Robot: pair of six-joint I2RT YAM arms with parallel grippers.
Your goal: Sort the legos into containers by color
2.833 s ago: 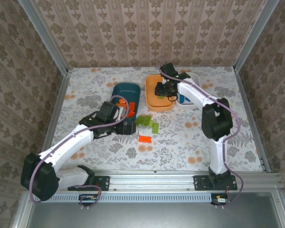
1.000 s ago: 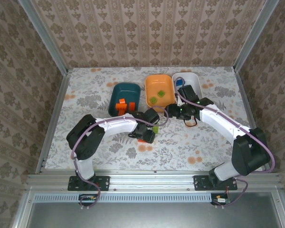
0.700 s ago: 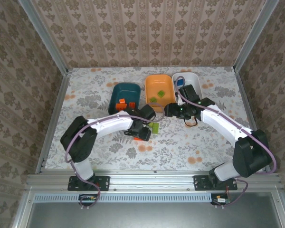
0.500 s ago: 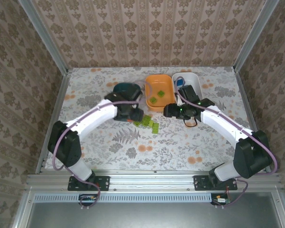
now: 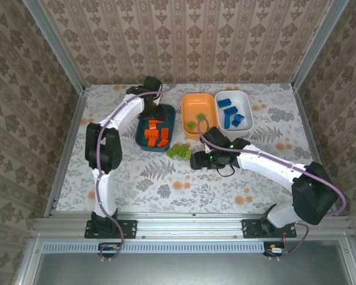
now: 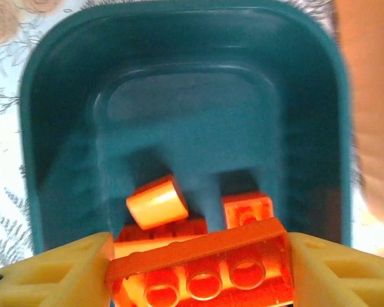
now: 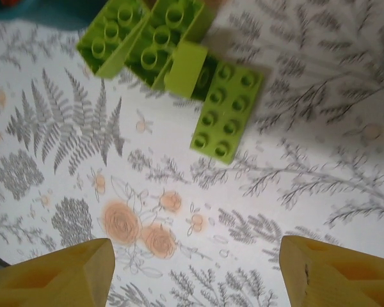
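**Top external view**
- Table [image 5: 243,190]: flowered cloth, with three bins in a row on its far half.
- Teal bin [image 5: 166,113]: the left one of the row, with orange bricks [image 5: 156,133] lying in its near half.
- Orange bin [image 5: 199,105]: the middle one, just right of the teal bin, with two green pieces [image 5: 194,123] in its near end.
- White bin [image 5: 233,92]: the right one, just beside the orange bin, with blue bricks [image 5: 231,113] inside.
- Loose green bricks [image 5: 178,151]: a small cluster on the cloth, just near of the gap between the teal and orange bins.
- Left gripper [image 5: 150,111]: reaches far and hangs over the far end of the teal bin. I cannot tell how its claw stands from here.
- Right gripper [image 5: 197,160]: low over the cloth, just right of the loose green bricks.

**Left wrist view**
- Left gripper [image 6: 198,268]: opening around an orange brick [image 6: 205,272], which is still between the yellow fingers [image 6: 51,278].
- Teal bin [image 6: 179,38]: directly below, its far floor bare.
- Orange bricks [image 6: 157,201]: piled at its near end, under the orange brick between the fingers.

**Right wrist view**
- Right gripper [image 7: 196,256]: the claw is spread wide, with bare cloth between the fingers [image 7: 64,275].
- Loose green bricks [image 7: 150,41]: on the table beyond the fingertips. Several are bunched together, and a flat eight-stud one [image 7: 226,115] lies on their right, touching them.
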